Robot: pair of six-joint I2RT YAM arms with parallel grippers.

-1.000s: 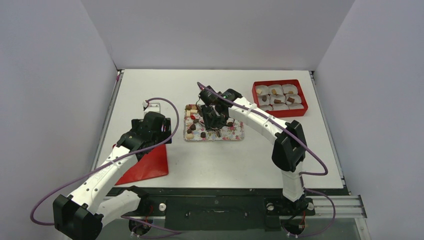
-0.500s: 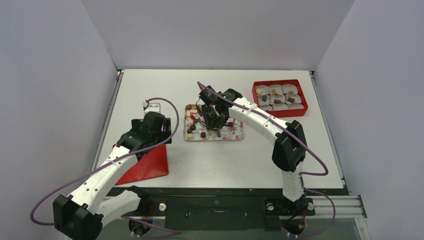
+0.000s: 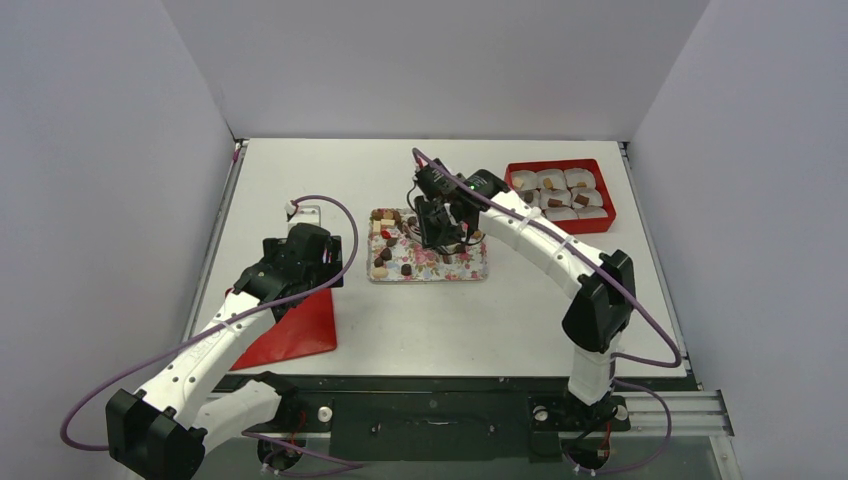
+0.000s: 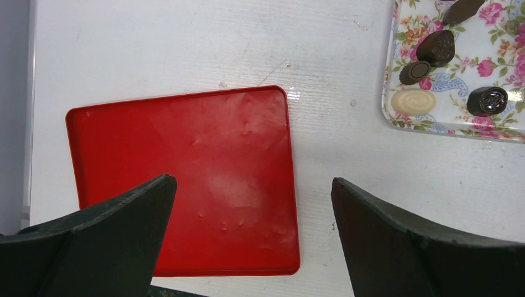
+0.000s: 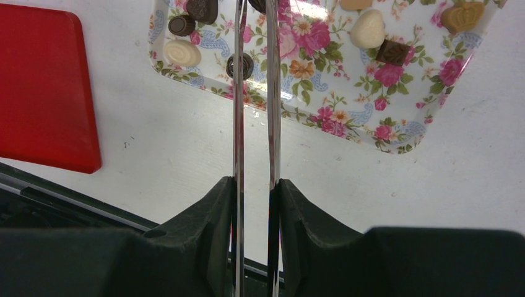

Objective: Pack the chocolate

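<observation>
Red is the flat lid (image 4: 186, 179) that lies on the white table (image 3: 440, 330), to the left of the flower-patterned tray (image 4: 446, 127) and a little apart from it. My left gripper (image 4: 252, 185) hangs over this lid with its two fingers spread wide, and nothing is between them.

My right gripper (image 5: 255, 182) is above the tray. Its fingers are pressed together on the metal tweezers (image 5: 238, 93), whose two thin blades run side by side with a narrow gap between them and point down toward the tray. The tips go out of my wrist view at the top edge. A dark shape sits between the blades there. It may be a chocolate, but I cannot tell if the tweezers pinch anything.

The chocolates (image 5: 182, 53) lie loose on the tray, some of them touching each other. In the tray's left corner there is a cream oval with dark round pieces beside it. Toward the right side of the tray there are a cream heart, a dark square and a tan heart. One more dark round piece shows behind the blades.

To the right of the tray and farther back, well apart from it, stands a red box (image 3: 556, 164) filled with white paper cups (image 3: 551, 181). In several of these cups a small brown piece shows.
</observation>
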